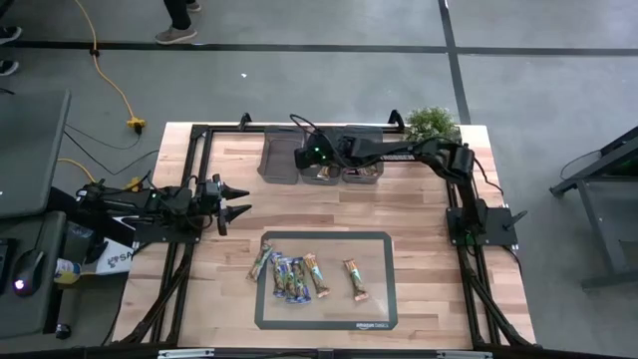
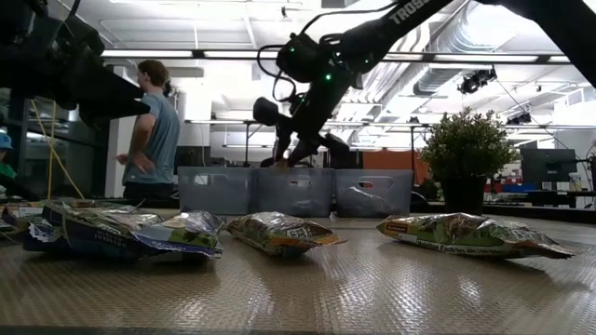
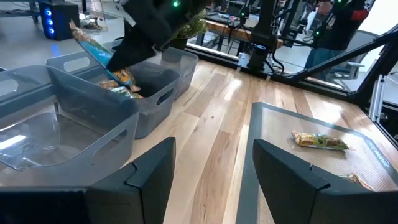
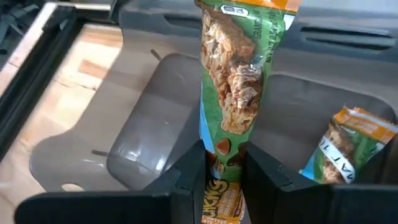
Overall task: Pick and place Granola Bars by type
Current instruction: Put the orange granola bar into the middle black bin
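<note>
My right gripper [image 1: 305,157] reaches over the row of dark grey bins [image 1: 279,170] at the table's far side and is shut on a green and orange granola bar [image 4: 239,81]. It hovers about the wall between the left bin and the middle bin [image 3: 152,84], which holds other green and orange bars [image 4: 356,144]. Several more bars [image 1: 296,277], blue and green/orange, lie flat on the dark mat [image 1: 379,314] near the table's front. My left gripper [image 1: 242,199] waits open at the table's left, touching nothing. My right gripper pinches the green and orange bar between its two fingers, near its orange end [image 4: 219,163], with the fingers across its width. The bar is lifted clear above the bins, and most of its length [image 3: 93,45] juts out beyond the fingertips at a tilt.
The left bin [image 3: 56,134] looks empty; the right bin [image 1: 365,168] holds something. A potted plant [image 1: 432,122] stands at the far right corner. Bare wood lies between the bins and the mat. A person [image 2: 156,130] stands beyond the table.
</note>
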Robot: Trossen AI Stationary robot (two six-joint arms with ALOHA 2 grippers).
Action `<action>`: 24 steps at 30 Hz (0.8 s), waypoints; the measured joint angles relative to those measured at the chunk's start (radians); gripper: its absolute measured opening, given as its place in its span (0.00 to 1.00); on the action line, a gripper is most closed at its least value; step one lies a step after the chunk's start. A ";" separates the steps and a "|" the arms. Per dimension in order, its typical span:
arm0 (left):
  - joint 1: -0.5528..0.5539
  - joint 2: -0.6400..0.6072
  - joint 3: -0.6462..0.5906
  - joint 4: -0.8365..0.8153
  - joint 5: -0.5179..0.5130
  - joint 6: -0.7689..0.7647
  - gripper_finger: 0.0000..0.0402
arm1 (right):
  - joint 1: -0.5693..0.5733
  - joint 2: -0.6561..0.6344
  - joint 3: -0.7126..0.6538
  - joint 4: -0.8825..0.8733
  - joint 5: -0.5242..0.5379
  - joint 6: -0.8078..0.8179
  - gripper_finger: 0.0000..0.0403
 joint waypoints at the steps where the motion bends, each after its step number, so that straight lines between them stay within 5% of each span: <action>1: 0.000 0.000 0.000 0.000 0.000 0.000 0.53 | 0.000 0.004 0.000 -0.001 -0.001 0.000 0.18; 24: 0.000 0.000 0.000 0.000 0.000 0.000 0.53 | 0.000 0.009 0.000 -0.090 -0.040 0.018 0.19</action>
